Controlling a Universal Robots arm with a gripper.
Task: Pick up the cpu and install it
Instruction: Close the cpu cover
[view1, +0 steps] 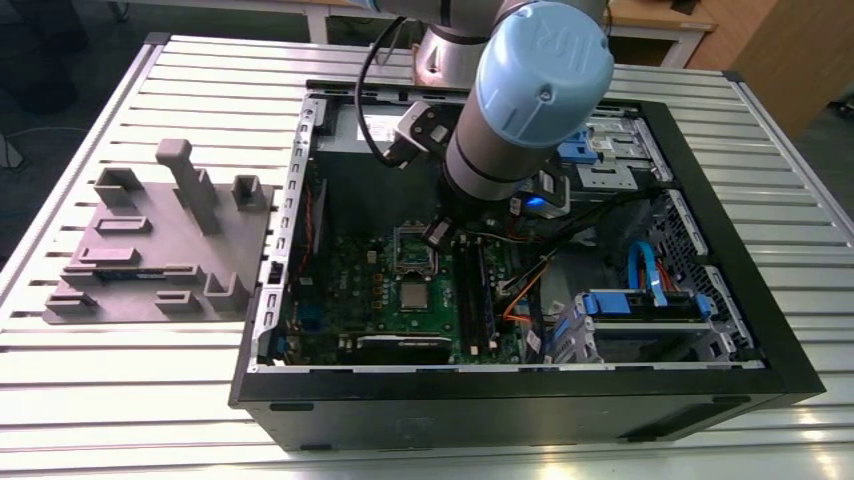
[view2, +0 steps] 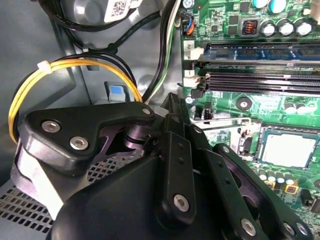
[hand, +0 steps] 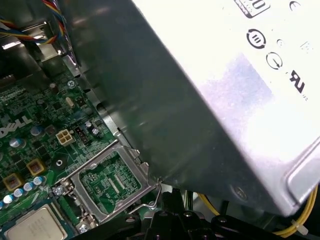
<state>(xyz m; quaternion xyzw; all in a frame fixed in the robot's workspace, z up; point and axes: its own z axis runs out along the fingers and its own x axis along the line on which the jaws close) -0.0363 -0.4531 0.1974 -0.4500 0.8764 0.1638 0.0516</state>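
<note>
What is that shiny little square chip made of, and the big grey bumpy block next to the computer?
The small square silver chip looks like brushed metal: its top gleams pale. The grey blocky fixture looks like matte plastic, dull and evenly coloured, though that's a guess.

A robotics lab bench, by the look of it.
An opened computer case (view1: 534, 380) lies on a slatted aluminium desk (view1: 134, 400), a grey plastic fixture (view1: 160, 250) sits beside it, and the robot arm (view1: 527, 90) reaches in.

Exterior view looks down from high; both wrist views closely share the motherboard (view2: 235, 30).
</note>
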